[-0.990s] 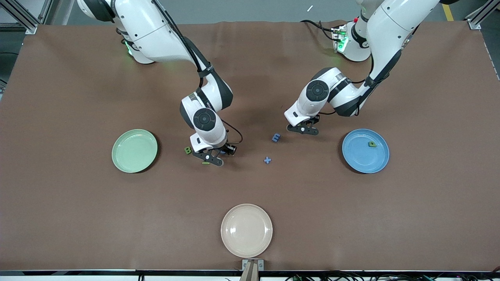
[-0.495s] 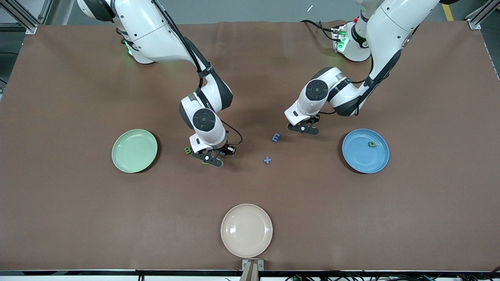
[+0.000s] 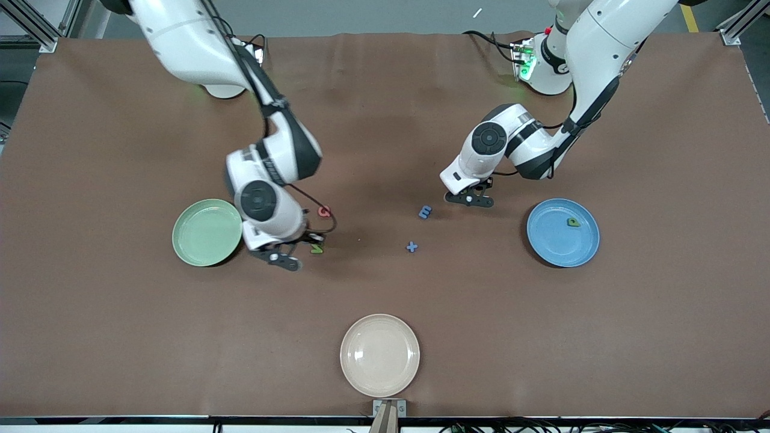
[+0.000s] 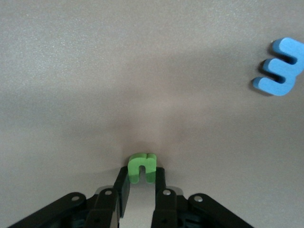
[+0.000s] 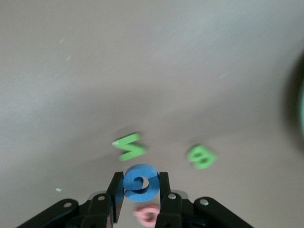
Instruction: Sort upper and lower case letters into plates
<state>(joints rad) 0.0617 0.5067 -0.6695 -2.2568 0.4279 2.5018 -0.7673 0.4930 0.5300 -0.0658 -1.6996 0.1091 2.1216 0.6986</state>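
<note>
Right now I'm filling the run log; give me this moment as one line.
left gripper: shut on green letter | right gripper: shut on blue letter, near green plate | blue plate: one letter inside

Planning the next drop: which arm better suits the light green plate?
Right. The right end effector, shut on a blue letter, is beside the light green plate; the left end effector, gripping a green letter, is by the blue plate.

I see even overhead light, soft shadows under both arms; my right wrist view smears with motion blur.
</note>
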